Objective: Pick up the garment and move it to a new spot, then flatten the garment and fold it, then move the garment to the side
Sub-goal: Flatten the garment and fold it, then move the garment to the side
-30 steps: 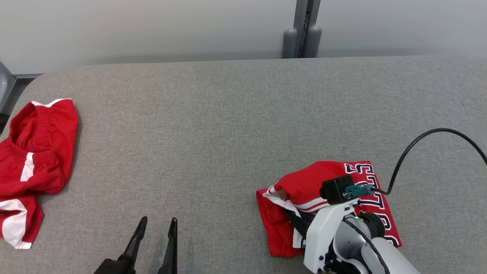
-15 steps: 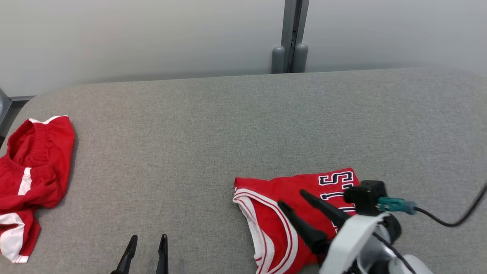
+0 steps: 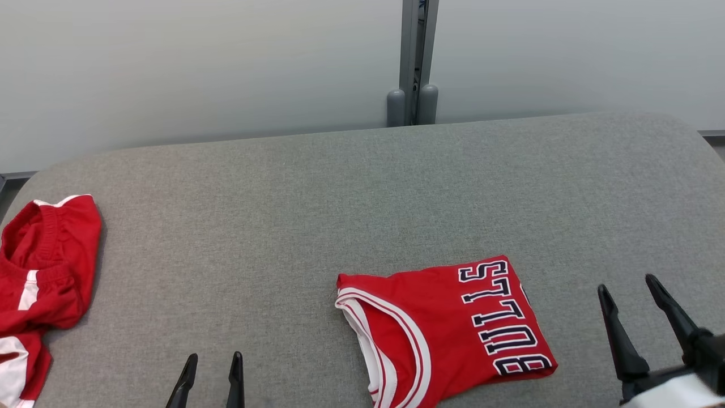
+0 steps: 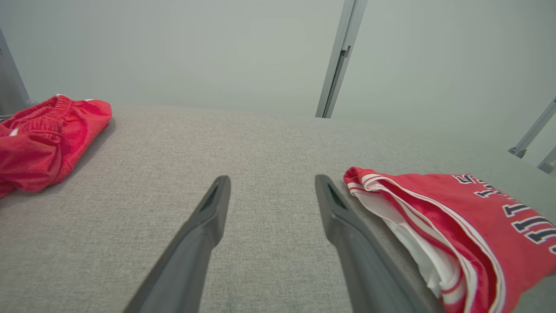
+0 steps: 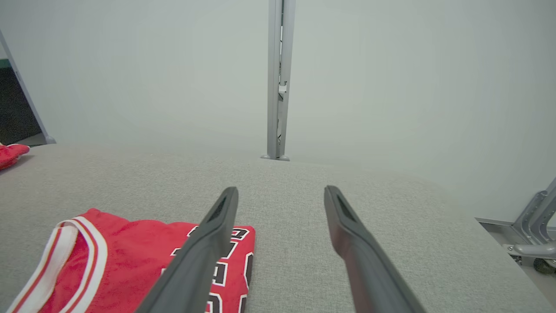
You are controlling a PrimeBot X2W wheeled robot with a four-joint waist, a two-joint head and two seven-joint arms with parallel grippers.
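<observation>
The garment (image 3: 447, 328) is a red jersey with white trim and dark "BULLS" lettering, lying folded and flat near the front of the grey table (image 3: 283, 226). It also shows in the left wrist view (image 4: 456, 217) and the right wrist view (image 5: 130, 252). My right gripper (image 3: 626, 283) stands open to the right of the garment, clear of it, with nothing between its fingers (image 5: 281, 188). At the front left my left gripper (image 3: 215, 357) is open and empty, a short way left of the jersey's collar edge (image 4: 273, 178).
A crumpled pair of red shorts with white stripes (image 3: 45, 266) lies at the table's far left edge (image 4: 43, 139). A grey post (image 3: 412, 62) stands against the pale wall behind the table. The table's rounded right corner is at the far back, well away from my right arm.
My right gripper opened, let go of the jersey and drew back to the right. The jersey now lies flat and folded. The head camera has also shifted.
</observation>
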